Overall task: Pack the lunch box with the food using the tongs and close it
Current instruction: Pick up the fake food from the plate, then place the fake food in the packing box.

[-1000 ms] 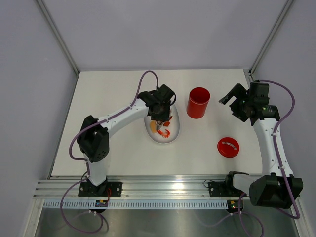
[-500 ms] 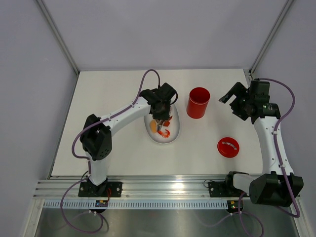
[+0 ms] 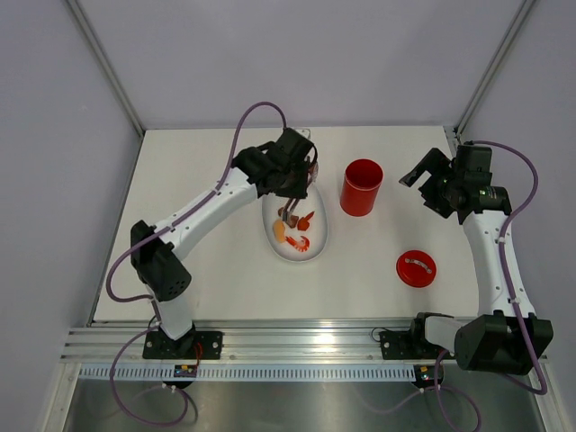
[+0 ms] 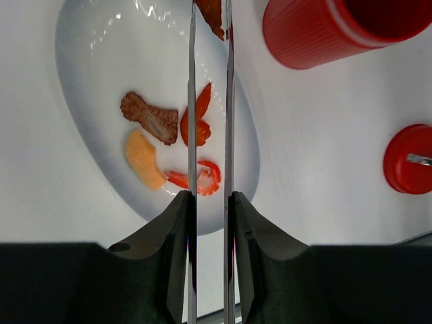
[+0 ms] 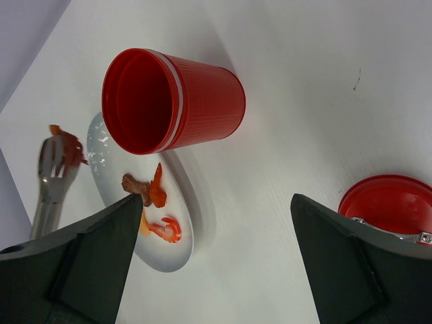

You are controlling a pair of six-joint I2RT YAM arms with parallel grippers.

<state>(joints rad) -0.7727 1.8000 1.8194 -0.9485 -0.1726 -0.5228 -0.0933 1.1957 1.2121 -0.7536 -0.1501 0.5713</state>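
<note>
White table [image 3: 198, 270]: left gripper [image 4: 209, 196] clamped on tongs [image 4: 192, 101], long axis running straight out between its fingers [image 4: 169, 236], tips pointing far.

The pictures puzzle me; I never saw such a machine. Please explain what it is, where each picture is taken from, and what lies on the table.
These are two robot arms fixed at the near edge of the table. The wide picture looks down from above; the other two come from a camera on each wrist. The left claw is shut on metal tongs, which pinch a reddish food piece over the white plate. Four more pieces lie on the plate. The right claw is open and empty. The open red lunch box stands beside the plate; its lid lies apart.
</note>
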